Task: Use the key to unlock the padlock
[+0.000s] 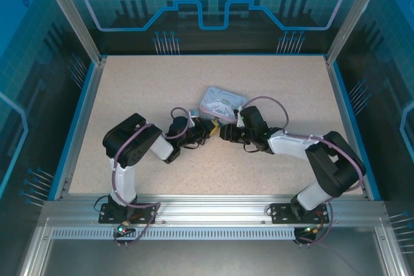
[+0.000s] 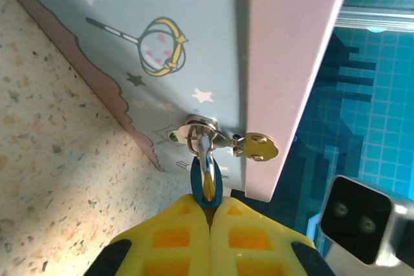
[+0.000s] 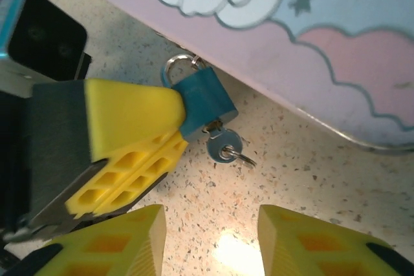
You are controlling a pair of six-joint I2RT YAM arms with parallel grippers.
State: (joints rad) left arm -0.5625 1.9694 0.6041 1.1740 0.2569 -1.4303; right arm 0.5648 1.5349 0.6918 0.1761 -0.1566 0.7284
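Left gripper (image 2: 208, 206) has its yellow fingers pressed together on the padlock (image 3: 204, 103), pinching the blue body, with the shackle threaded through the hasp (image 2: 199, 128) of the tin (image 3: 310, 50). Right gripper (image 3: 208, 221) hovers with fingers spread, holding nothing. And there's the key (image 3: 223, 145): straight ahead of the right fingers, a touch right of centre, near but apart. It looks seated in the lock's base, its long axis pointing back toward the right hand, small ring (image 3: 244, 158) on its bow. The right arm is nearer for the turn, though the left fingers crowd the key's left side.
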